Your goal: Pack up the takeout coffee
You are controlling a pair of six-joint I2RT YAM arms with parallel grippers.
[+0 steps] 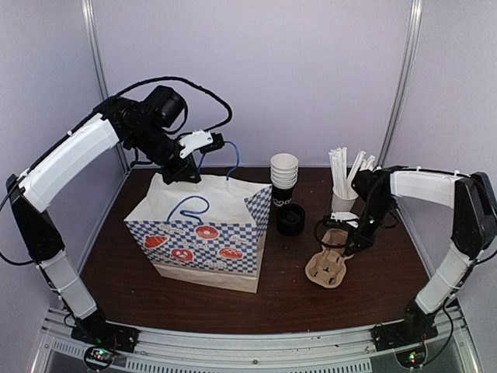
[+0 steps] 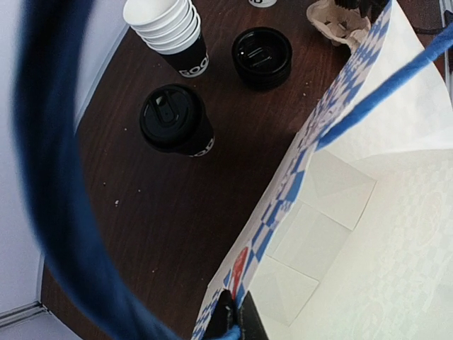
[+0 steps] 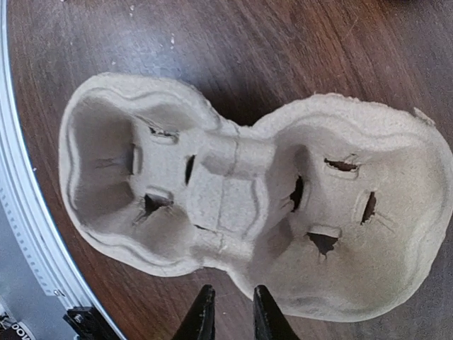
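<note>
Toward the right edge of the bench (image 1: 311, 307), the right end effector (image 3: 231, 292) hangs over a pulp cup carrier (image 3: 241, 191), its fingers a narrow gap apart and holding nothing. Left of centre stands a checkered paper bag (image 1: 203, 233). The left end effector (image 1: 183, 174) pinches its far rim. Beyond the bag, toward the far edge, the takeout coffee (image 2: 175, 119) stands upright and lidded near a cup stack (image 2: 170, 32) and a lid stack (image 2: 262, 57).

Dark wooden table (image 1: 272, 303) — pale lilac walls (image 1: 311, 70), metal corner posts (image 1: 404, 78).
</note>
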